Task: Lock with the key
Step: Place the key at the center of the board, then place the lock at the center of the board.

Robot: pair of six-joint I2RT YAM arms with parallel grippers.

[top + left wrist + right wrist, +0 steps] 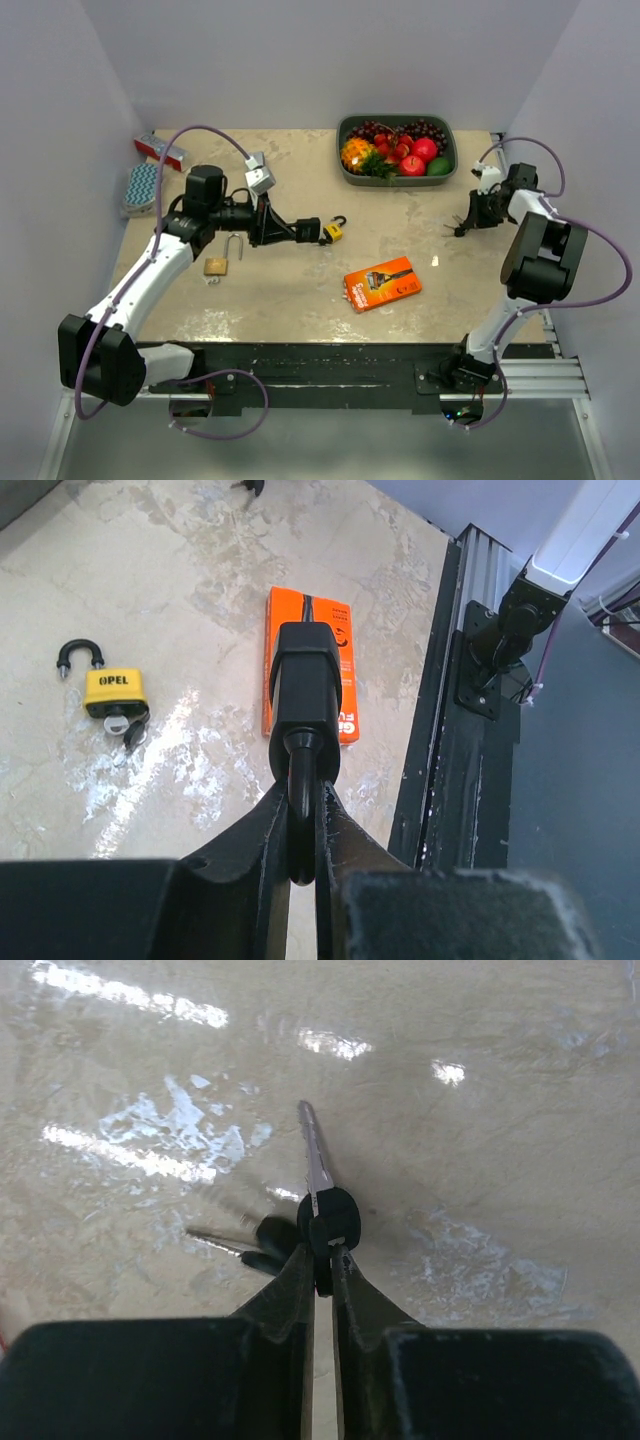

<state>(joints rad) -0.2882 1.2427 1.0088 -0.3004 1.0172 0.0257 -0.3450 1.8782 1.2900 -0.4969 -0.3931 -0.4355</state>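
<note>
Left jaws clamp black padlock [305,680], right jaws key [329,1218]

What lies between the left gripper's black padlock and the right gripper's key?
In the top view, a yellow padlock sits right beside the black padlock; from there to the key the table is bare.

Pale lavender walls [330,60] on three sides, beige marbled tabletop [400,215], soft glare patches
</note>
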